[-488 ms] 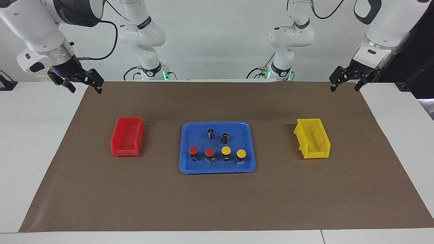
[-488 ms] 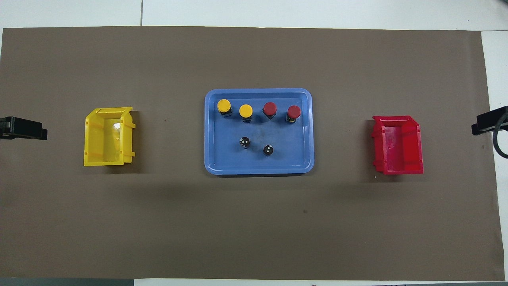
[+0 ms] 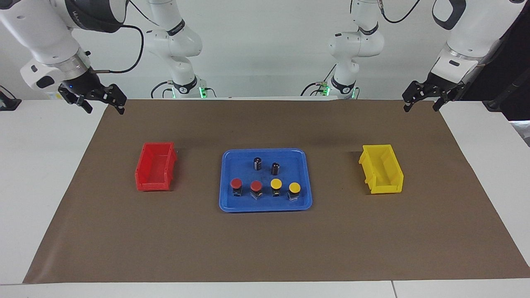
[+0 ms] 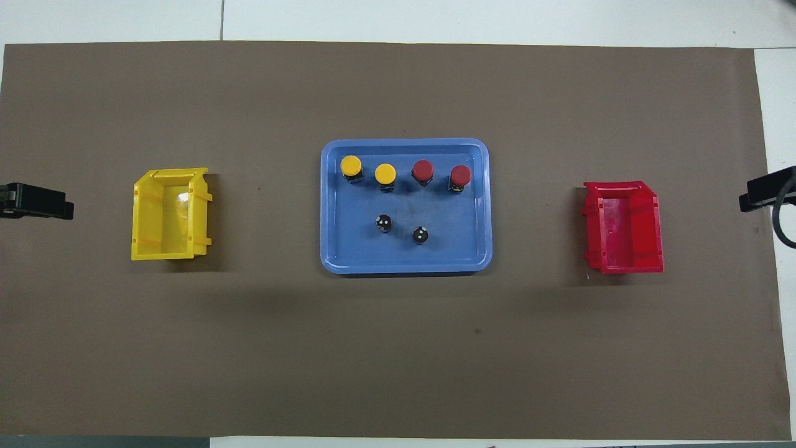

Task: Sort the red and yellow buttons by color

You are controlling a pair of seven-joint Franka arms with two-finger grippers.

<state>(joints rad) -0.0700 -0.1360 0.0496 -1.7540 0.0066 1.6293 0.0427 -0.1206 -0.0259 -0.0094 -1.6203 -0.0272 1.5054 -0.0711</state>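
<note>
I see the blue tray (image 3: pixel 265 207) mid-mat; four buttons stand in a row along its edge farthest from the robots: two red buttons (image 3: pixel 236 183) toward the right arm's end, two yellow buttons (image 3: pixel 294 188) toward the left arm's; left gripper (image 3: pixel 422 106) and right gripper (image 3: pixel 103 108) wait by the middle of the mat's left and right edges, jaws apart, empty.

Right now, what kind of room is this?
Probably a robot lab: two white robot arms stand at a table with a brown mat, a blue tray of buttons, and colored bins.
</note>
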